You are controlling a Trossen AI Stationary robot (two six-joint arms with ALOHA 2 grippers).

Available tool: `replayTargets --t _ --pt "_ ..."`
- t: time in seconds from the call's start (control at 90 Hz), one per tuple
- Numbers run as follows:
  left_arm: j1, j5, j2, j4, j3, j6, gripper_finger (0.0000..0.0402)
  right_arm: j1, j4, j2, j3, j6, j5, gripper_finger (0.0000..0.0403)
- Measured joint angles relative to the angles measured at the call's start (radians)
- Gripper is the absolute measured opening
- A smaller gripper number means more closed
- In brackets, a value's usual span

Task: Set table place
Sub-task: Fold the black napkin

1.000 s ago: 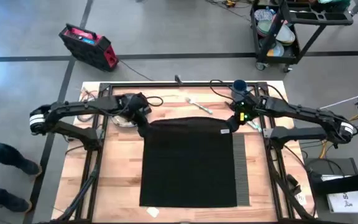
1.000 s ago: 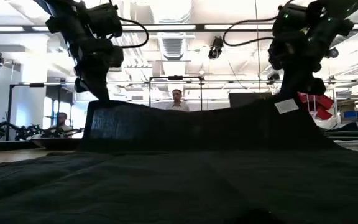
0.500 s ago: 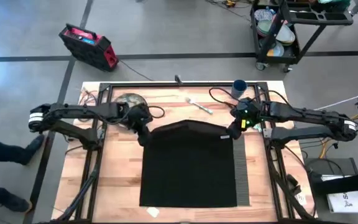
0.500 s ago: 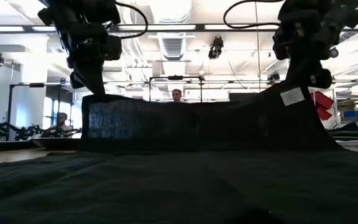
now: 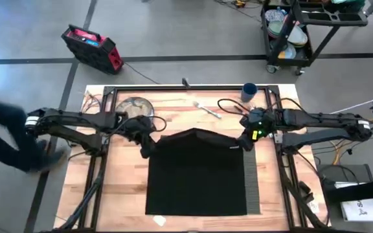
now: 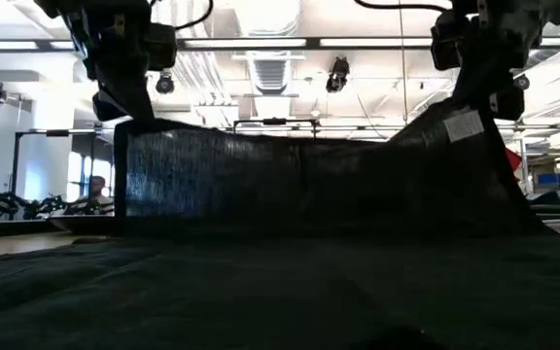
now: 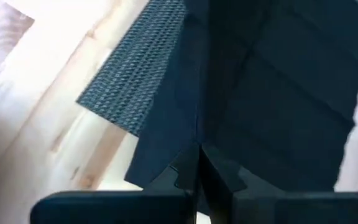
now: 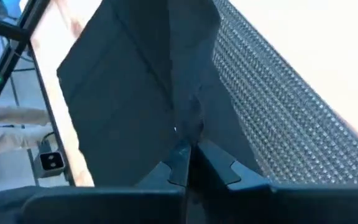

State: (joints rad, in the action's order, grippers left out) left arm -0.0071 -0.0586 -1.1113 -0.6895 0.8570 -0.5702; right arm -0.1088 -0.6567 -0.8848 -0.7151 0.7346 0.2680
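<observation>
A black cloth napkin (image 5: 196, 175) lies spread over the dark ribbed placemat (image 5: 251, 178), of which only a strip along the right side shows. The napkin's far edge (image 6: 299, 146) stands raised like a wall between my two grippers. My left gripper (image 5: 146, 145) is shut on the far left corner. My right gripper (image 5: 245, 142) is shut on the far right corner, beside a white label (image 6: 463, 124). A silvery plate (image 5: 135, 105), a fork (image 5: 207, 110) and a dark blue cup (image 5: 249, 92) rest on the table (image 5: 125, 194) behind the napkin. My left gripper pinches the napkin's far left corner (image 7: 194, 134) between its two fingers, coming from above. The corner is lifted off the table and the cloth hangs down from it; the near part lies flat. One layer or several, I cannot tell. My right gripper pinches the napkin's far right corner (image 8: 185, 134) between its two fingers from above, next to the label. That corner is held up clear of the placemat (image 8: 272, 106). The edge between the two corners sags slightly.
A person (image 5: 2, 136) walks past the table's left side. A red case (image 5: 90, 46) lies on the floor behind the table, and a cart (image 5: 296, 29) stands at the far right. Bare wood shows left and right of the napkin.
Both grippers, still shut on the far corners, have risen and come toward the table's near edge. The napkin's far edge has lifted higher and drawn nearer, while its near part stays flat. More of the plate now shows behind the left arm.
</observation>
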Motion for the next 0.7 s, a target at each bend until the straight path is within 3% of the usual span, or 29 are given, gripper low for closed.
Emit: replayTargets --t 0.3,0.7 --pt "-0.120 -0.003 0.002 -0.007 0.005 -0.085 0.0000 0.136 -0.003 0.000 -0.010 0.085 -0.010 0.0000" --pt "-0.237 0.024 0.001 -0.078 0.165 -0.110 0.0000 0.309 -0.026 -0.002 -0.114 0.165 -0.087 0.0000"
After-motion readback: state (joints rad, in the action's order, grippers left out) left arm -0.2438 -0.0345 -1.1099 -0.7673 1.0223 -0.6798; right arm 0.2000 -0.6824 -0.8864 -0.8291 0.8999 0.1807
